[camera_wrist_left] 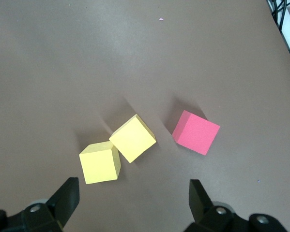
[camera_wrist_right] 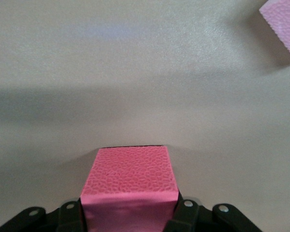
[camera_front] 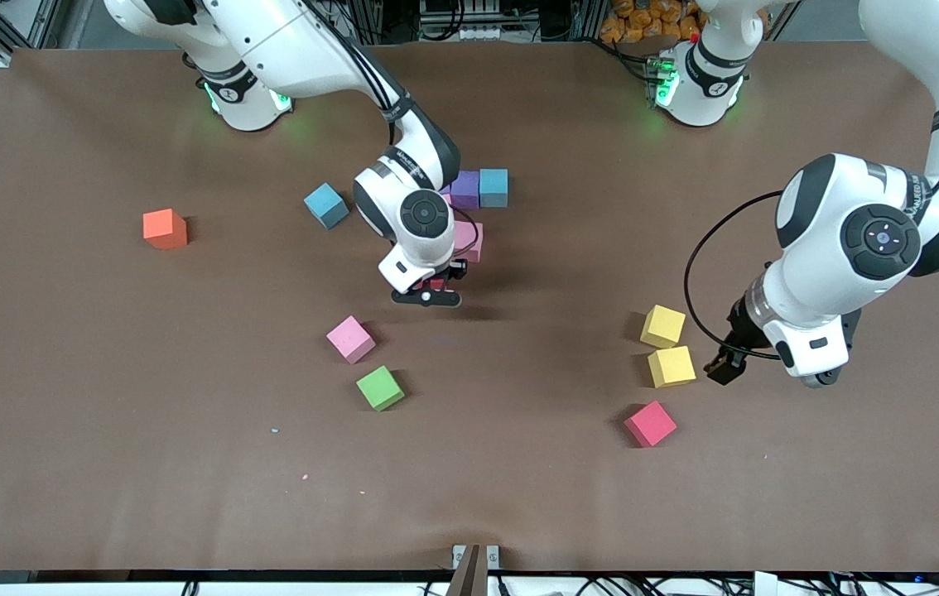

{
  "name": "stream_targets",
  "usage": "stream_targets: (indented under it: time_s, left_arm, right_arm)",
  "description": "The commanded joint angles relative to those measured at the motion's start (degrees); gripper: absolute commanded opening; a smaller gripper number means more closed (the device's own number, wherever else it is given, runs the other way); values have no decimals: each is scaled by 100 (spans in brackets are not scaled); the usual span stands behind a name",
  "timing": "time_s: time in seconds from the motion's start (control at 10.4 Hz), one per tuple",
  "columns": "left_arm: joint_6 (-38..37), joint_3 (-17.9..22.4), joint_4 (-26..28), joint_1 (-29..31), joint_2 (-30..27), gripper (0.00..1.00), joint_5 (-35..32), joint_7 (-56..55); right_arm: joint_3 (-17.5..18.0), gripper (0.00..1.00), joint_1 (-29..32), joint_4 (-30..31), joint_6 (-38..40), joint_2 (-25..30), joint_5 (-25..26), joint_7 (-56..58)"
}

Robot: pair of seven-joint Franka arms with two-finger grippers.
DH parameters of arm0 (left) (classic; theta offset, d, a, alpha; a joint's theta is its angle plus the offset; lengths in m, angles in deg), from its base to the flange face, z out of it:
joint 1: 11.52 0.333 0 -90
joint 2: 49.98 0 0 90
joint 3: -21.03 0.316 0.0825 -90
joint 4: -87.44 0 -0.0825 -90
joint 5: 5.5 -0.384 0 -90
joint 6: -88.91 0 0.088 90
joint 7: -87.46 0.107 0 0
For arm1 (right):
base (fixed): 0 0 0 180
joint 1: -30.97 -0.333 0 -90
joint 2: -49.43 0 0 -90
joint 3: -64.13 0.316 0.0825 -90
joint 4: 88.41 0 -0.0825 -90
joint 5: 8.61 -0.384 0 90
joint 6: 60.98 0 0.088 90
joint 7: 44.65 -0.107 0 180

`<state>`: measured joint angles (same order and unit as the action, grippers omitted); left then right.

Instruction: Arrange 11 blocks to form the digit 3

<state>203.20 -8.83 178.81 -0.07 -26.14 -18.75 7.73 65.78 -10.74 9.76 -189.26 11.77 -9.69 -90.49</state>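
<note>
Brown matte surface carries scattered small foam cubes. Near its middle, toward the robots' bases, a purple foam cube and a blue foam cube sit touching side by side, with a pink foam cube just nearer the front camera, partly hidden by the right arm. Another blue foam cube lies apart from them, toward the right arm's end, and an orange foam cube lies well out toward that end. A loose pink cube and a green foam cube lie close together nearer the front camera.

The right pincer hangs over bare surface just beside the middle group, clamped on a reddish-pink foam cube.

Toward the left arm's end, two yellow foam cubes sit nearly touching, with a red foam cube nearer the front camera. The left pincer waits high above the table near the yellow pair, its jaws spread wide and holding nothing.
</note>
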Motion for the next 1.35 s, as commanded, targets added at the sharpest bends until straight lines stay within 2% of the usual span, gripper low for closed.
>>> stream_targets:
  time_s: [0.0, 1.06, 1.16, 1.25]
  left_arm:
    - [-144, -55, -111, 94, 50, 100, 121, 230]
    - [-144, -63, -120, 102, 51, 100, 156, 300]
    - [-144, -63, -120, 94, 51, 100, 156, 300]
    - [-144, -63, -120, 94, 51, 100, 156, 300]
  right_arm:
    - [-7, 0, -118, 45, 67, -75, 28, -214]
    - [-7, 1, -171, 45, 75, -75, 46, 216]
    - [-7, 15, -180, 45, 93, -83, 46, 225]
    - [-7, 23, -197, 45, 93, -75, 46, 234]
